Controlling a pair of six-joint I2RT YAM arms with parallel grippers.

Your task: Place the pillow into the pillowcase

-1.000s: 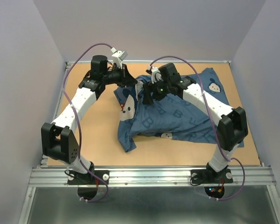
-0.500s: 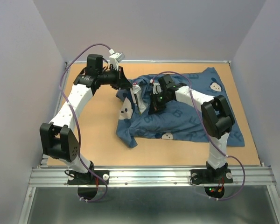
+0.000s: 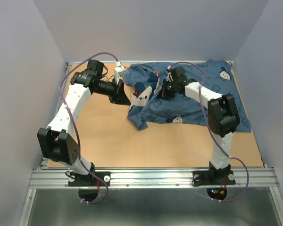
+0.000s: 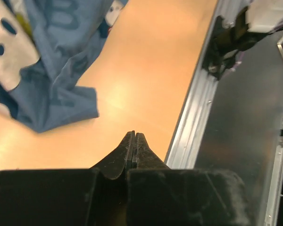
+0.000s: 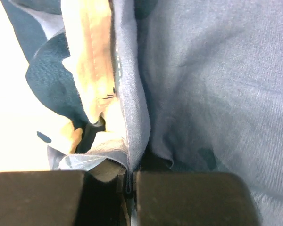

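rumpled blue pillowcase (dark blue letters) pinched in the closed right end effector; left end effector closed, empty.

Observed white link shells between bulky black joint housings on left arm and right arm, each ending in a black base plate with small pale screws. Noted a thin purple cable running along each arm, a green light on the right wrist, red lights below its base, and a white bracket at the left wrist. Recorded matte black fingers on the left gripper, tapering to thin tips.
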